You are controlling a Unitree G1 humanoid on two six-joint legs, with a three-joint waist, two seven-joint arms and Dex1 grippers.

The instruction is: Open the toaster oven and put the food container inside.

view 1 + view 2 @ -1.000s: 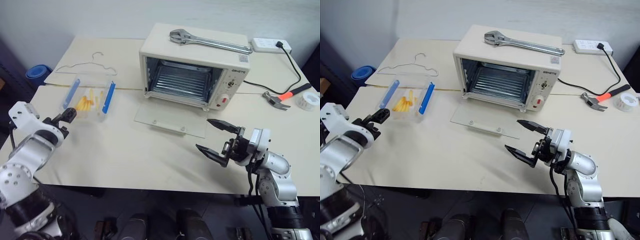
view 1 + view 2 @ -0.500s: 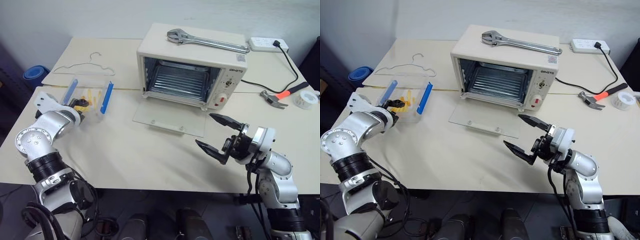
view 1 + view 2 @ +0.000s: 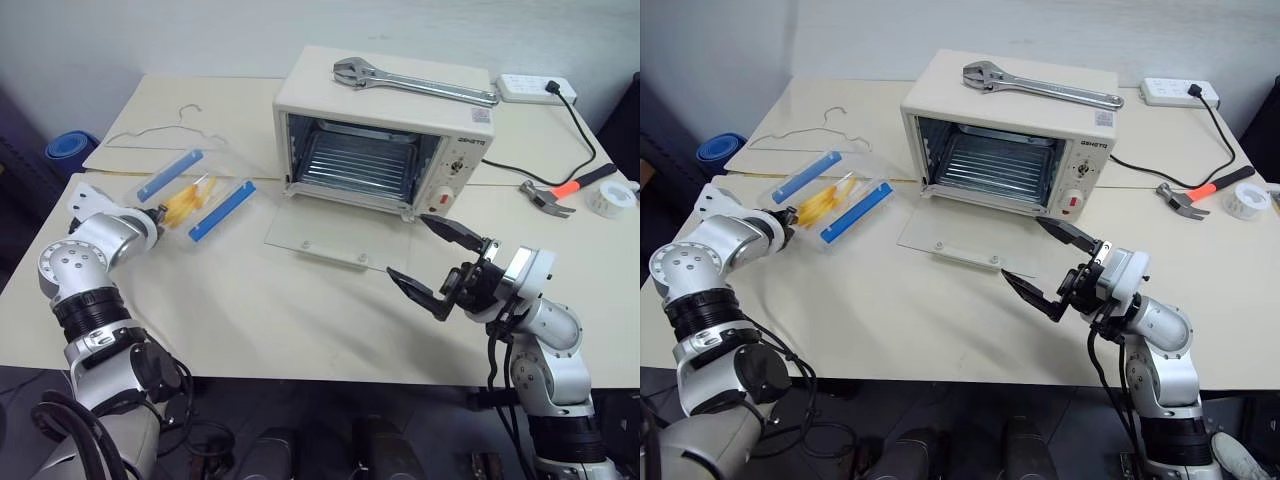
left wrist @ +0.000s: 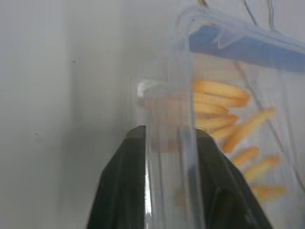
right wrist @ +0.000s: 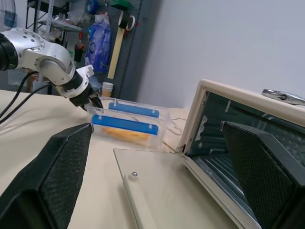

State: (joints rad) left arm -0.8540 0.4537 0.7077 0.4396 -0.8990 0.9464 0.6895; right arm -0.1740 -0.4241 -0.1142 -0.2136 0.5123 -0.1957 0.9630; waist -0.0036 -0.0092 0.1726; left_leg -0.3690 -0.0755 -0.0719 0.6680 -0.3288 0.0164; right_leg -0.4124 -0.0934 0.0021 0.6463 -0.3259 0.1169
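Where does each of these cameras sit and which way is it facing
Head stereo views: on the head, looking forward and down at the table, both arms in frame.
Left wrist view: along the left gripper, its fingers clamped on the food container wall.
Right wrist view: low over the table, along the open right gripper, facing the toaster oven.
Shared: container, left gripper, right gripper, oven with door down.

- Cream surface (image 3: 250, 300) carries:
- oven (image 3: 385, 130), door flat
- container (image 3: 195, 195)
- wire hanger (image 3: 170, 132)
- hammer (image 3: 560, 195)
- tape roll (image 3: 613, 202)
- power strip (image 3: 535, 88)
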